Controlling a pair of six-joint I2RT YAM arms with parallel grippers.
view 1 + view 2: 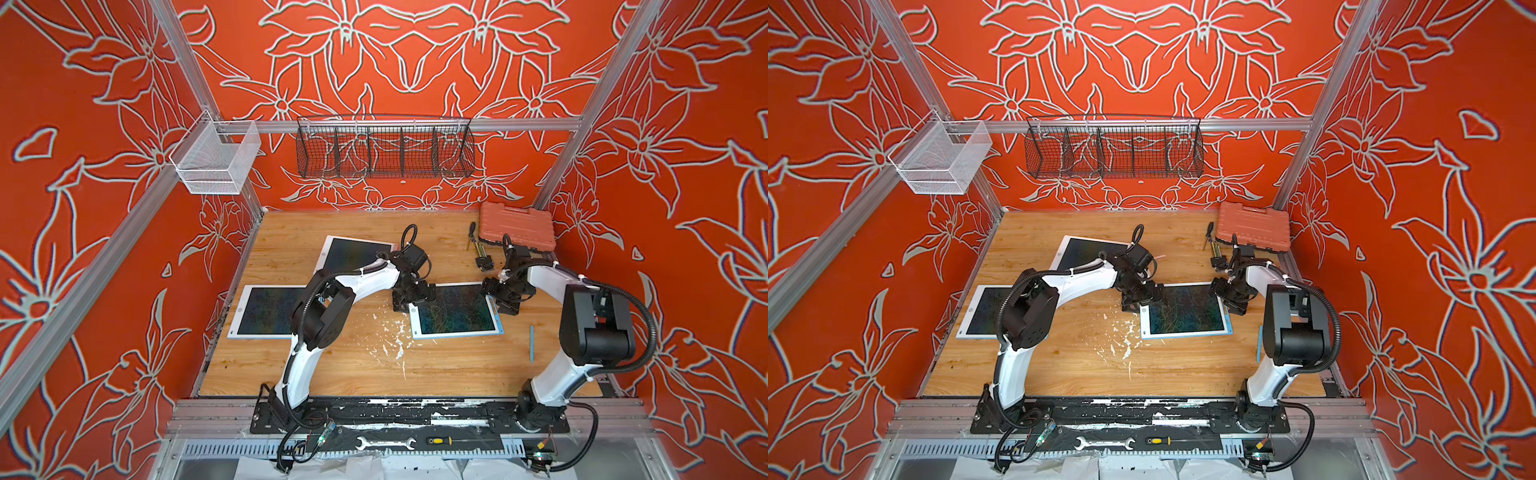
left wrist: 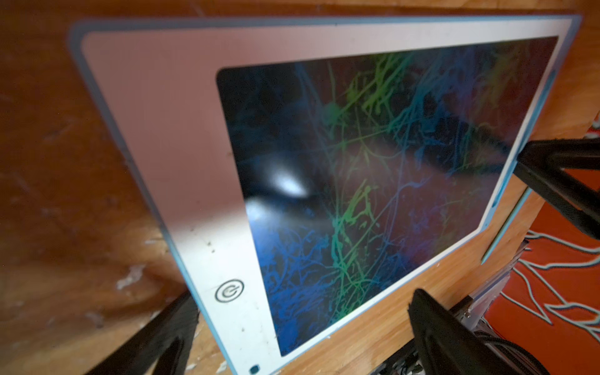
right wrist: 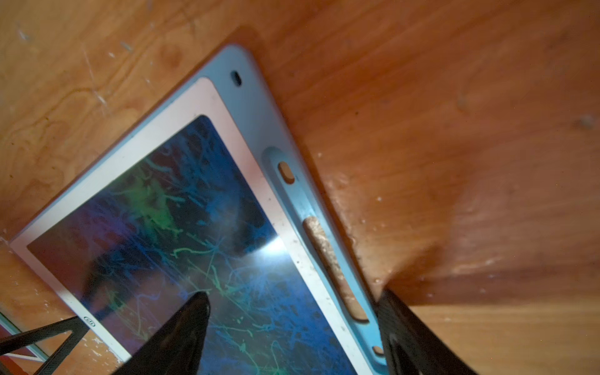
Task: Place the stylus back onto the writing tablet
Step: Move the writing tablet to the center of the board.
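Observation:
The writing tablet (image 1: pixel 455 309) (image 1: pixel 1185 311) lies flat mid-table, its white frame edged in light blue and its dark screen covered in scribbles. To its right the light-blue stylus (image 1: pixel 531 343) (image 2: pixel 506 227) lies alone on the wood; in a top view the stylus (image 1: pixel 1259 343) is half hidden by the right arm. My left gripper (image 1: pixel 405 305) (image 2: pixel 300 324) is open, straddling the tablet's left corner by the power symbol. My right gripper (image 1: pixel 503 301) (image 3: pixel 293 308) is open over the tablet's right edge: one finger above the screen, one outside the empty stylus slot (image 3: pixel 324 246).
Two more tablets (image 1: pixel 270 309) (image 1: pixel 353 253) lie left and behind. An orange tool case (image 1: pixel 517 226), a screwdriver and a black bit holder (image 1: pixel 484 262) sit at the back right. White flecks (image 1: pixel 390 336) mark the wood. Wire baskets (image 1: pixel 384 149) hang on the back rail.

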